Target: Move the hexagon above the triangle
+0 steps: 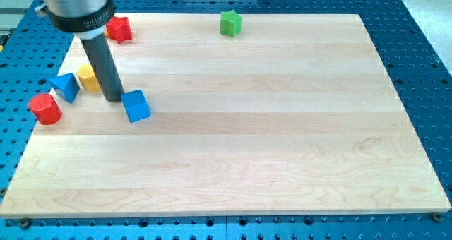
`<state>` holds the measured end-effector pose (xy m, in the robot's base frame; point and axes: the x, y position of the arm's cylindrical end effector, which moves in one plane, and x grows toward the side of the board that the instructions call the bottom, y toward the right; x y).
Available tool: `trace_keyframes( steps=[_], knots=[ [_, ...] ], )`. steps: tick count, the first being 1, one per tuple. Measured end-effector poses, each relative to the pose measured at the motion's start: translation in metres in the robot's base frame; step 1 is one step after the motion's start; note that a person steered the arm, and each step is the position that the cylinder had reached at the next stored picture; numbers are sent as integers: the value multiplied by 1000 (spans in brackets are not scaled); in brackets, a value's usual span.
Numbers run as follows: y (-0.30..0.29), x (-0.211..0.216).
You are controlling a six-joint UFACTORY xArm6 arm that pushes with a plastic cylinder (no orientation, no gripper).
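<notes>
My tip [113, 98] rests on the wooden board [233, 141] at the view's left. A yellow hexagon block [87, 78] lies just left of the rod, partly hidden by it. A blue triangle block [66, 87] sits left of the yellow block, touching or nearly touching it. A blue cube [137, 105] lies just right of my tip, very close to it.
A red cylinder [46, 109] sits at the board's left edge, below the blue triangle. A red star block [119, 30] lies at the top left, behind the arm. A green star block [230, 23] lies at the top middle. Blue perforated table surrounds the board.
</notes>
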<state>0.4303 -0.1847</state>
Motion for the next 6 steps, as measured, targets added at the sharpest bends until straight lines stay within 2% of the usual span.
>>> trace_keyframes(
  steps=[1, 2, 3, 4, 6],
  knots=[
    [-52, -29],
    [-70, -55],
    [-70, -95],
    [-72, -108],
    [-119, -28]
  ],
)
